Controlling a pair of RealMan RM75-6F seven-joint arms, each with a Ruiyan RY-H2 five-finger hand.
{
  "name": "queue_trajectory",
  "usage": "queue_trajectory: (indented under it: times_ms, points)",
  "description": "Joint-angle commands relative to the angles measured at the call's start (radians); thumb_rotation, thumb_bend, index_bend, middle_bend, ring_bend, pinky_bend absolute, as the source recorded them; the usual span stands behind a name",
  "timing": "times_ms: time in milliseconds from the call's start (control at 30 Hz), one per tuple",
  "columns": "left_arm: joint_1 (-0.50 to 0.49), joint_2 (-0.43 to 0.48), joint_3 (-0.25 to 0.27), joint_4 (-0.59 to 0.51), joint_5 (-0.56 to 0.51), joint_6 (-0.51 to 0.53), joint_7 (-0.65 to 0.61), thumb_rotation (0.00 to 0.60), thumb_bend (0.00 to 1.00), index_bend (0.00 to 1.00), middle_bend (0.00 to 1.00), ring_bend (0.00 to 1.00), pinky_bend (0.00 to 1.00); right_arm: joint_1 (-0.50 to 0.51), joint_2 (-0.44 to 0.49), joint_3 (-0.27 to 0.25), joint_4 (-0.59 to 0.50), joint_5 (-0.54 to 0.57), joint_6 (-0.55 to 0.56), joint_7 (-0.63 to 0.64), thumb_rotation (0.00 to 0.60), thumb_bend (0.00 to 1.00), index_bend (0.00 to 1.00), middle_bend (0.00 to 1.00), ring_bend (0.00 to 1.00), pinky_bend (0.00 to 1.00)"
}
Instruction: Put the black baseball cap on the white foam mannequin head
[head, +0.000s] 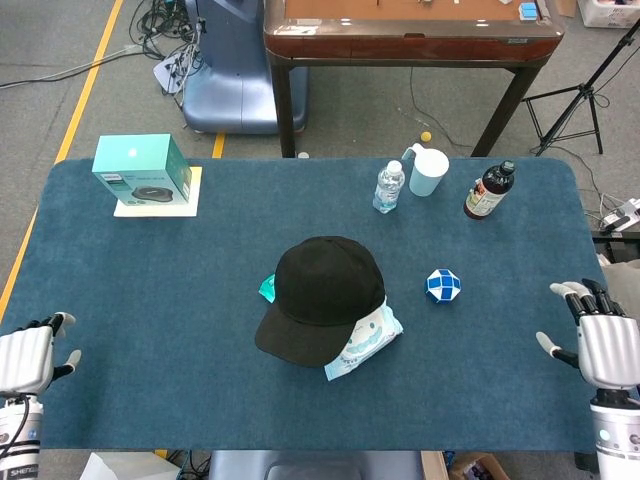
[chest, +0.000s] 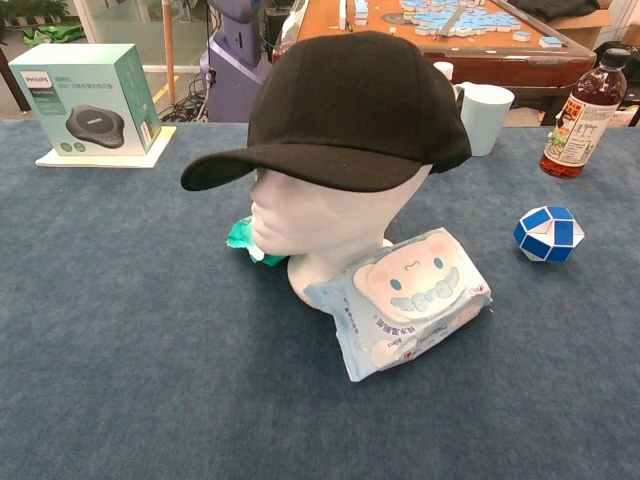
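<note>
Left hand sits at the near left table edge, fingers apart and holding nothing; right hand at the near right edge, fingers spread, also empty. Mid-table, the black baseball cap is on the white foam mannequin head, brim pointing left, a wipes packet touching the base.

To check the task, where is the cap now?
The cap sits on the mannequin head at the table's middle in both views, just behind the wipes pack.
</note>
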Motion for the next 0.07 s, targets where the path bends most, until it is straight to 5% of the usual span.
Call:
queue_trajectory:
  times_ms: [33,67]
  points:
    - [-0.003,-0.003,-0.002,0.005,-0.003,-0.004,-0.003,0.6,0.21,0.37,0.46,0.4,0.46,0.005,0.008,-0.004,-0.002,0.012,-0.023,0.012,0.6,0.0,0.3,0.3,0.18,0.42]
    - [-0.003,-0.005,-0.001,0.007,-0.004,-0.006,-0.003,0.6,0.21,0.37,0.46,0.4,0.46,0.005,0.01,-0.005,-0.003,0.013,-0.025,0.013,0.6,0.0,0.3,0.3,0.18,0.42]
